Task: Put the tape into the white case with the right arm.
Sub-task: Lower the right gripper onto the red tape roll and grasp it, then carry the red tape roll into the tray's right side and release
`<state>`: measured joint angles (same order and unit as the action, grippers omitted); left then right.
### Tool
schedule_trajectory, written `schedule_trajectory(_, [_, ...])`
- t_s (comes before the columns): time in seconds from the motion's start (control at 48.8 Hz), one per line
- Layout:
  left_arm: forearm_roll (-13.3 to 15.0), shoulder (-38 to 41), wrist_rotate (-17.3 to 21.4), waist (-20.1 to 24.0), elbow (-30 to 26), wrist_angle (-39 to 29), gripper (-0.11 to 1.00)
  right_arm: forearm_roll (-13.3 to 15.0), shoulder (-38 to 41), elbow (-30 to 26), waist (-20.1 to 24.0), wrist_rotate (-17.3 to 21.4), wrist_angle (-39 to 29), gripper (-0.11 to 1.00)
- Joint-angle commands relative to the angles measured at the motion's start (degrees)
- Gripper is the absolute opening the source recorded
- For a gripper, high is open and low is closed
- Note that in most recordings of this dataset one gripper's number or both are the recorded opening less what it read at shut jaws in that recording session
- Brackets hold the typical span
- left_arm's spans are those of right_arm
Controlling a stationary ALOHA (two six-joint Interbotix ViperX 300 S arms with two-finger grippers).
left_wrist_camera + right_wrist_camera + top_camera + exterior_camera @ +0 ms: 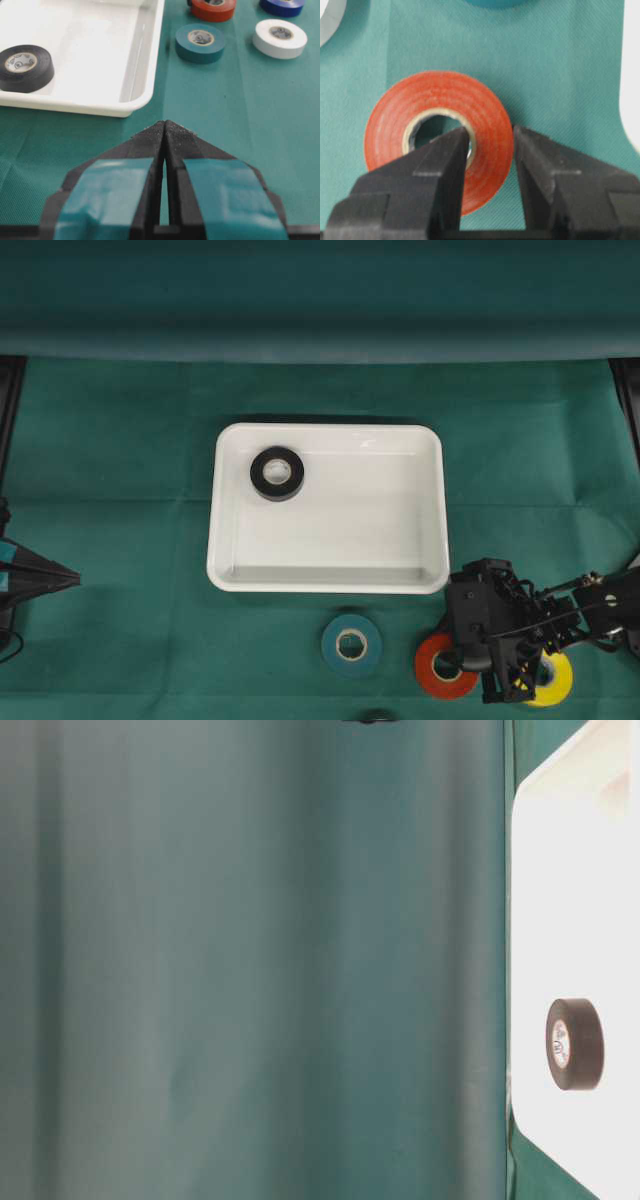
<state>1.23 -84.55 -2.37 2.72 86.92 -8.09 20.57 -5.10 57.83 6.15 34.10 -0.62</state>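
A red tape roll [440,100] lies flat on the green cloth in front of the white case [350,530]. My right gripper [490,132] is shut on the roll's wall, one finger down in the core hole and the other against the outer side. From overhead the right gripper [458,655] covers the right part of the red tape [434,670]. A black tape roll [277,473] lies inside the case at its back left. My left gripper [165,125] is shut on nothing, raised at the left edge of the cloth.
A teal roll [351,644] lies left of the red one, and a yellow roll [556,680] lies to its right under the right arm. The left wrist view also shows a white roll [280,37] and a blue roll [281,5]. The case's front rim [330,587] is close behind the red roll.
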Motion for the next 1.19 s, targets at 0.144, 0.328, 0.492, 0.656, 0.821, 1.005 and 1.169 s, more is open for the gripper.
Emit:
schedule_trajectory(0.144, [0.09, 0.53, 0.0, 0.09, -0.7, 0.7, 0.0, -0.09, -4.83, -2.64, 1.67, 0.18, -5.89, 0.0])
schedule_trajectory(0.328, [0.09, 0.53, 0.0, 0.09, -0.7, 0.7, 0.0, -0.09, -8.7, -4.22, 2.9, 0.18, -11.51, 0.0])
schedule_trajectory(0.492, [0.09, 0.53, 0.0, 0.09, -0.7, 0.7, 0.0, -0.09, -11.07, -4.39, 3.08, 0.18, -13.71, 0.0])
schedule_trajectory(0.656, [0.09, 0.53, 0.0, 0.09, -0.7, 0.7, 0.0, -0.09, -11.16, -4.31, 3.08, 0.18, -13.8, 0.0])
schedule_trajectory(0.821, [0.09, 0.62, 0.0, 0.09, -0.7, 0.7, 0.0, -0.09, -11.16, -4.57, 3.08, 0.18, -13.54, 0.0])
schedule_trajectory(1.005, [0.09, 0.53, 0.0, 0.09, -0.7, 0.7, 0.0, 0.35, -11.07, -5.71, 1.49, -0.09, -13.8, 0.0])
schedule_trajectory(1.169, [0.09, 0.62, 0.0, 0.09, -0.7, 0.7, 0.0, 0.88, -11.07, -7.73, -2.9, -0.7, -13.8, 0.0])
